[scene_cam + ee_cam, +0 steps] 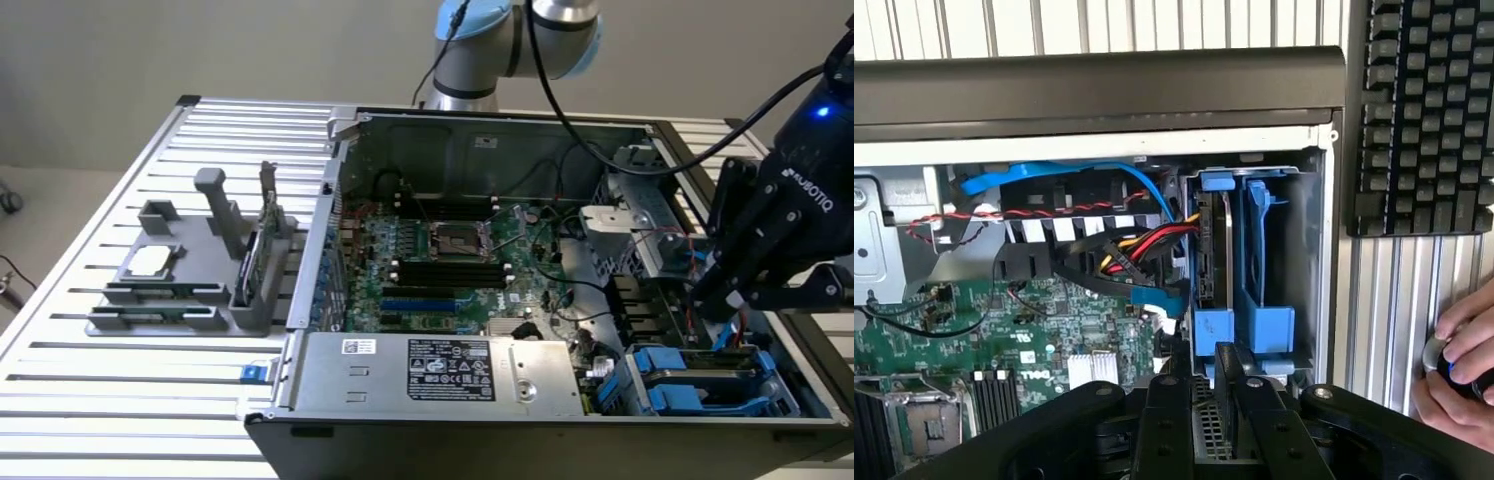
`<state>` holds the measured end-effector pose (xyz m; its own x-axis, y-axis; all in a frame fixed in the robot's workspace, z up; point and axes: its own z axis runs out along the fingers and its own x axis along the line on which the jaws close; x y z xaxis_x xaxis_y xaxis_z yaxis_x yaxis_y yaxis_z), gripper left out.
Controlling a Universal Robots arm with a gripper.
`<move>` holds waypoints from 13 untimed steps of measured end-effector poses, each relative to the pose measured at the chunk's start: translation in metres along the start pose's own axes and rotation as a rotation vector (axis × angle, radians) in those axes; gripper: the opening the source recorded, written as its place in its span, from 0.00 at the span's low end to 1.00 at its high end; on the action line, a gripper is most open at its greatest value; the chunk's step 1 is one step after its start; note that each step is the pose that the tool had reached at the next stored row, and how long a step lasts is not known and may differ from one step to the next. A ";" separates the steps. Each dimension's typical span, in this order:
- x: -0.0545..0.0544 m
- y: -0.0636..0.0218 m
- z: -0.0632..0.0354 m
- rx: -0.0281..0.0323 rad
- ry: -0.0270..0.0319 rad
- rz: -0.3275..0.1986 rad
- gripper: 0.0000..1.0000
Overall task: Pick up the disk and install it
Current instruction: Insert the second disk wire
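Observation:
The disk stands edge-on in the drive bay at the corner of the open computer case, its silver-grey edge framed by the blue plastic carrier. In the exterior view the bay's blue carriers sit at the case's near right corner. My gripper hangs just above that bay, apart from it. In the wrist view my gripper points at the carrier's blue tabs, its black fingers a little apart, and I see nothing clamped between them.
The motherboard fills the case, with the grey power-supply box along its near side. Red, yellow and blue cables run beside the bay. A grey rack with a small chip stands at the exterior view's left. A keyboard and a person's hand lie beyond the case wall.

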<state>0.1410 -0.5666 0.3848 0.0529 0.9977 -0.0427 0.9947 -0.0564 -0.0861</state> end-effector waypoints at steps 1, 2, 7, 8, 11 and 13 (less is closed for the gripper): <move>0.002 0.0012 0.0004 0.0000 0.0002 0.000 0.25; 0.003 0.0022 0.0008 0.0000 0.0000 0.000 0.25; 0.006 0.0053 0.0051 0.0000 0.0001 0.000 0.25; 0.006 0.0062 0.0060 0.0000 0.0001 0.000 0.25; 0.007 0.0091 0.0082 0.0000 0.0001 0.000 0.25; 0.007 0.0105 0.0096 0.0000 -0.0004 0.000 0.25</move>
<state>0.1510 -0.5607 0.3741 0.0529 0.9977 -0.0430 0.9947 -0.0564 -0.0861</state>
